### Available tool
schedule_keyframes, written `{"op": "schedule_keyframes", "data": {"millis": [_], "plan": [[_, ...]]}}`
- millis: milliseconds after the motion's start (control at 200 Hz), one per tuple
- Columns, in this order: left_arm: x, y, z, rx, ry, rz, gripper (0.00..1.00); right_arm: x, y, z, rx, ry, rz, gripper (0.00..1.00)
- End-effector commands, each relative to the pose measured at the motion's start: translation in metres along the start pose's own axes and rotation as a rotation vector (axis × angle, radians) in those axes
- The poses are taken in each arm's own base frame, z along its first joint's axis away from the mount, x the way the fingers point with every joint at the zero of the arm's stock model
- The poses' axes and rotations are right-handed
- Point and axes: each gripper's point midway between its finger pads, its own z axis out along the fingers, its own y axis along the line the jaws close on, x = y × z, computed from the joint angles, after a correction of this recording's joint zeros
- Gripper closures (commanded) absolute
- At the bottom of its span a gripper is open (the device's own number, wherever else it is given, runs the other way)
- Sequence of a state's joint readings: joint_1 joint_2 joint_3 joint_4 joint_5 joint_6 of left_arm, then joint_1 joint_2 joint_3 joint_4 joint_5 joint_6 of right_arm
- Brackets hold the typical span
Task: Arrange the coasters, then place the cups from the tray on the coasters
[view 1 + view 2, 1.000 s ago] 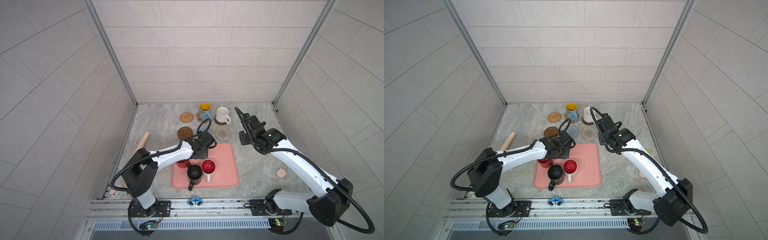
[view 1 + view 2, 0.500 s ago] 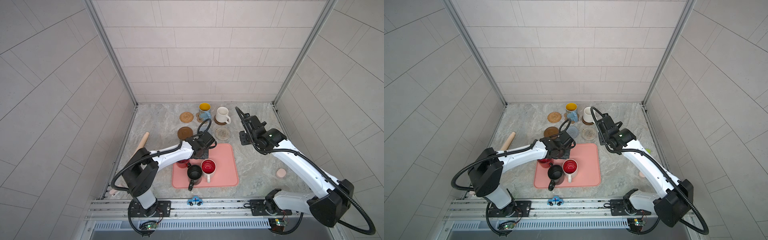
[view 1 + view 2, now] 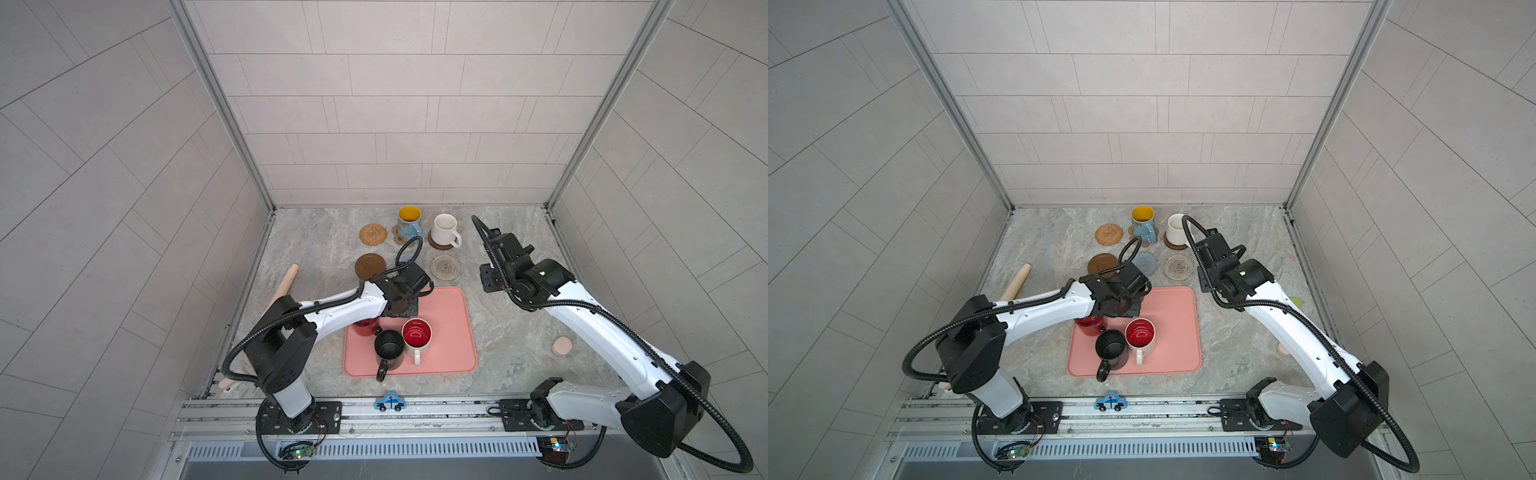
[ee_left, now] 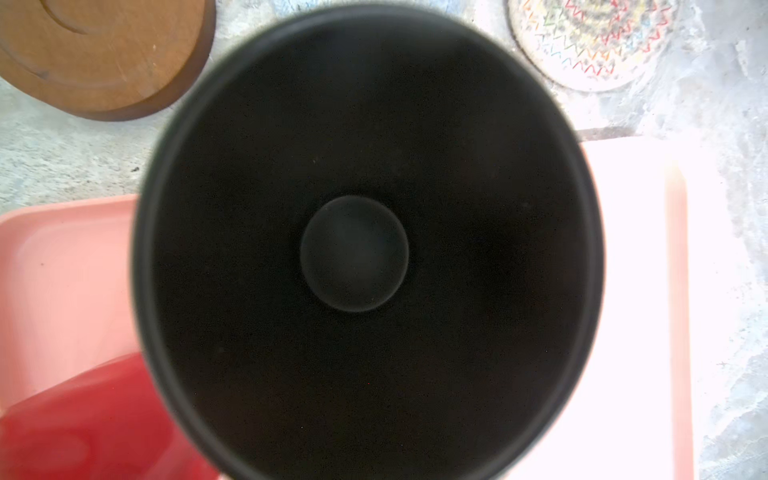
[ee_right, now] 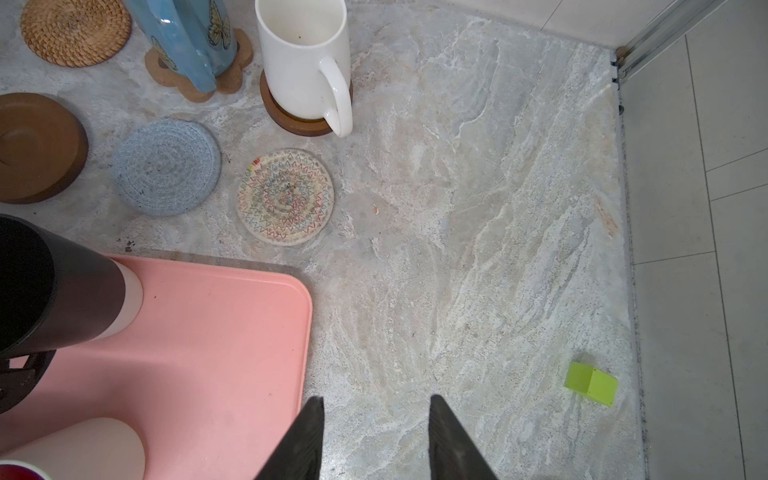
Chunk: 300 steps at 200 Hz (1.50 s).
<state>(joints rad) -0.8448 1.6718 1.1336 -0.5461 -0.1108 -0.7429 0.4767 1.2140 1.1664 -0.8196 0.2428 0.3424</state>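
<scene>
Under the left gripper (image 3: pixel 406 293): black mug (image 4: pixel 353 249), at the corner of the tray (image 3: pixel 449 332); fingers hidden, clenched, likely on its handle. Spread and empty, right gripper (image 5: pixel 376 436) hangs over the table (image 5: pixel 457 249), just beside the tray. 2 of 6 cups seated beyond both: blue mug (image 3: pixel 409 222), cream mug (image 3: pixel 444 230). 4 coasters (image 5: pixel 286 195) bare; 3 mugs (image 3: pixel 416 336) wait on the near side of left fingers.

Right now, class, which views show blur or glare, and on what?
Left wrist view: the black mug has a blurred rim, and the pink tray beside it is blown out to white. Right wrist view: sharp, evenly lit. In both top views: sharp.
</scene>
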Motion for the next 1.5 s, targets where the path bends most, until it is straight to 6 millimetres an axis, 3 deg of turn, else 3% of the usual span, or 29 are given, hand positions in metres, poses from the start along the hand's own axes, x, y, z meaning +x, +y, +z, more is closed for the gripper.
{"op": "schedule_keyframes", "data": {"millis": [0,610,976,1206,1496], "plan": [[-0.015,-0.002,-0.005,-0.001,-0.058,-0.004,0.96,0.004,-0.004,-0.006,0.005,-0.002,0.013,0.56],[-0.049,0.017,-0.038,-0.009,-0.172,-0.023,1.00,0.002,-0.002,-0.007,-0.011,-0.007,0.016,0.56],[-0.073,0.041,-0.052,-0.038,-0.237,-0.068,1.00,0.000,0.000,-0.005,-0.015,-0.007,0.014,0.56],[-0.101,0.061,-0.060,-0.060,-0.305,-0.120,1.00,-0.001,0.000,-0.005,-0.012,-0.006,0.006,0.56],[-0.149,0.090,-0.054,-0.111,-0.349,-0.219,1.00,-0.002,-0.003,-0.002,0.017,-0.005,0.000,0.56]]}}
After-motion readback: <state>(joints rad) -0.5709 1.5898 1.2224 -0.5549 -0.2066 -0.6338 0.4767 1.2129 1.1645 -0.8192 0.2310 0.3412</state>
